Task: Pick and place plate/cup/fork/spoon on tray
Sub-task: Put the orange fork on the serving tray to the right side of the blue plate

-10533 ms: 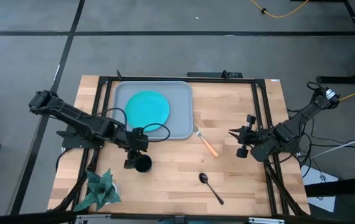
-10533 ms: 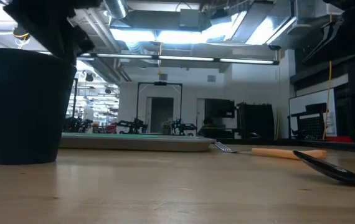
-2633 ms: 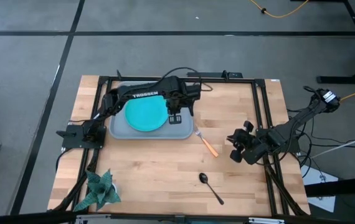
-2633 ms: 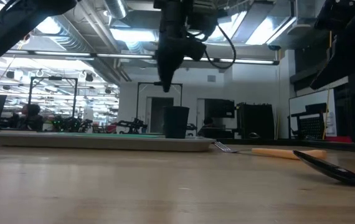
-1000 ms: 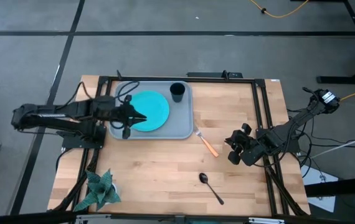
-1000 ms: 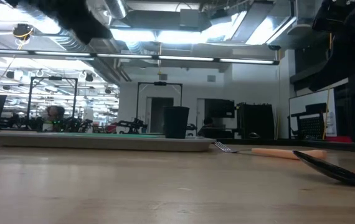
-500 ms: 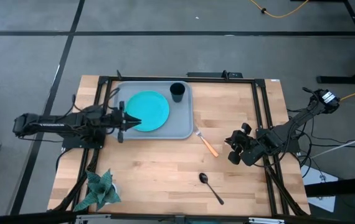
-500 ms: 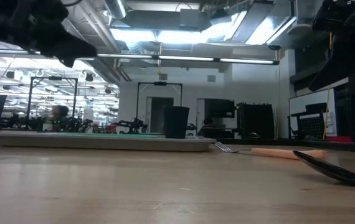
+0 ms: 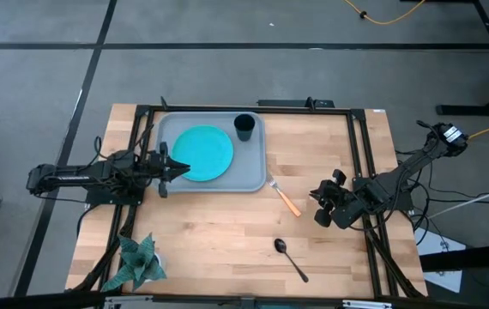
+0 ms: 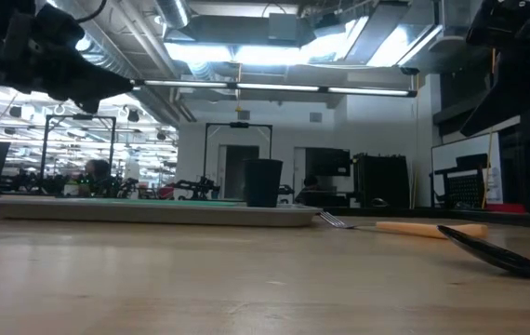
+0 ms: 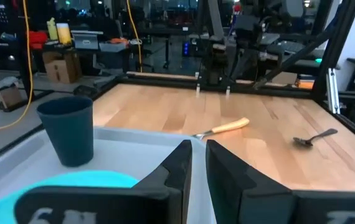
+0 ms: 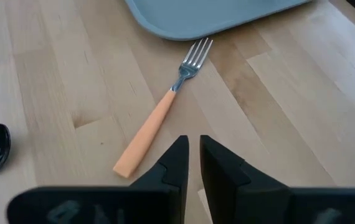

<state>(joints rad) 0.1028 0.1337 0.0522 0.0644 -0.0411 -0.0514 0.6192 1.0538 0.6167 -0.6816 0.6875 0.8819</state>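
The grey-blue tray [image 9: 253, 176] lies at the table's far left. On it rests the turquoise plate [image 9: 203, 153], flat, and the dark cup [image 9: 244, 127] stands upright on its base in the tray's far right corner [image 11: 68, 130]. The orange-handled fork [image 9: 285, 196] lies on the wood just off the tray's near right corner, and the dark spoon [image 9: 290, 257] lies nearer the front edge. My left gripper [image 9: 183, 169] hovers shut over the tray's left rim beside the plate. My right gripper [image 9: 315, 199] hovers shut, right of the fork [image 12: 159, 118].
A small potted plant [image 9: 137, 262] stands at the near left corner. Black frame rails [image 9: 360, 172] run along the table's left, right and far sides. Bare wood lies between the fork, the spoon and the plant.
My left gripper has moved from over the wood in front of the tray to over the tray's left rim. The cup has moved from the wood onto the tray; the plate, fork and spoon have stayed put.
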